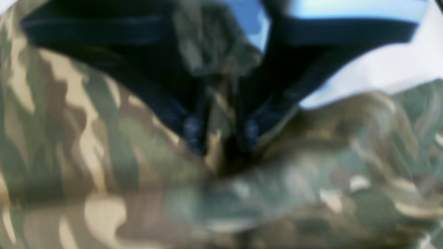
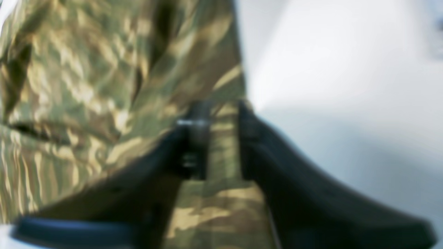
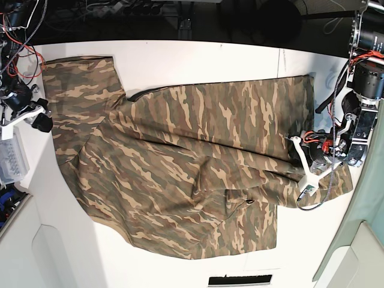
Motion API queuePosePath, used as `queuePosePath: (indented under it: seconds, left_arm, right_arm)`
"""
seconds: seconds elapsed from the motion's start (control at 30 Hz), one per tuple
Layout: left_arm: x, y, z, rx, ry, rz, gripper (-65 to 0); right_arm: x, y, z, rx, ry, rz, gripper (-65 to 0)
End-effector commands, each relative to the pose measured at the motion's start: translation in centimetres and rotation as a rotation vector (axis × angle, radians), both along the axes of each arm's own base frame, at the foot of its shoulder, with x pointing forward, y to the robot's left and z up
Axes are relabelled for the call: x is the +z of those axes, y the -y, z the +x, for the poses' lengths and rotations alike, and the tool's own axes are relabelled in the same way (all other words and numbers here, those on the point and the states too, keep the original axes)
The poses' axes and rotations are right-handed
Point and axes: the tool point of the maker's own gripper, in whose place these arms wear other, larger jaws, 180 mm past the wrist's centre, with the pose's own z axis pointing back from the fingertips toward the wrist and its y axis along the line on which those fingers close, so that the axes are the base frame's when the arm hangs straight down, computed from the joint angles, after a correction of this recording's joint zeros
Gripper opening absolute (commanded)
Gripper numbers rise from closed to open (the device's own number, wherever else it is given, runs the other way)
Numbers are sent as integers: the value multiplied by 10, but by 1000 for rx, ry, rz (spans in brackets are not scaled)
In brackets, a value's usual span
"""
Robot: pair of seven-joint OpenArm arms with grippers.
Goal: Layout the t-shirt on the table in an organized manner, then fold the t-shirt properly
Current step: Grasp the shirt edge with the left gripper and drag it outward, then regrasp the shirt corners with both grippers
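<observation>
The camouflage t-shirt (image 3: 180,156) lies spread across the white table (image 3: 180,60), wrinkled in the middle and with a fold near its front. In the left wrist view my left gripper (image 1: 221,138) is pressed down on the t-shirt (image 1: 104,155). Its dark fingers (image 1: 192,131) stand slightly apart, with a ridge of cloth rising between them. My right gripper (image 2: 221,138) sits at the t-shirt's (image 2: 86,86) edge, jaws parted, a flat strip of cloth showing in the gap. Both wrist views are blurred. In the base view the left arm (image 3: 309,168) is over the shirt's right end and the right arm (image 3: 36,117) is at its left sleeve.
Bare white table (image 2: 328,69) runs beside the shirt's edge in the right wrist view. Cables and arm mounts (image 3: 360,78) crowd the far right corner, and a ridged grey part (image 3: 12,156) sits at the left edge. A dark slot (image 3: 240,279) lies at the table's front.
</observation>
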Motion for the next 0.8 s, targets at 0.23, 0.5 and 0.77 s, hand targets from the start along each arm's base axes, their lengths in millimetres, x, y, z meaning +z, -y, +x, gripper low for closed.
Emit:
queuePosePath:
  seconds: [0.23,0.5,0.77]
  left_arm:
    - [56,-45,12,94,76,-80,-432]
    - [39,-46,-44,172,-3,-248,-421]
    - [28,-19,-94,67,-36,-240,-421]
  right_arm:
    - [27,67,-12,-89,0,-96,-303]
    - [9,67,-46,-57,-108,-79,-303]
    - [11,60,-44,-57,-86,-34,-303]
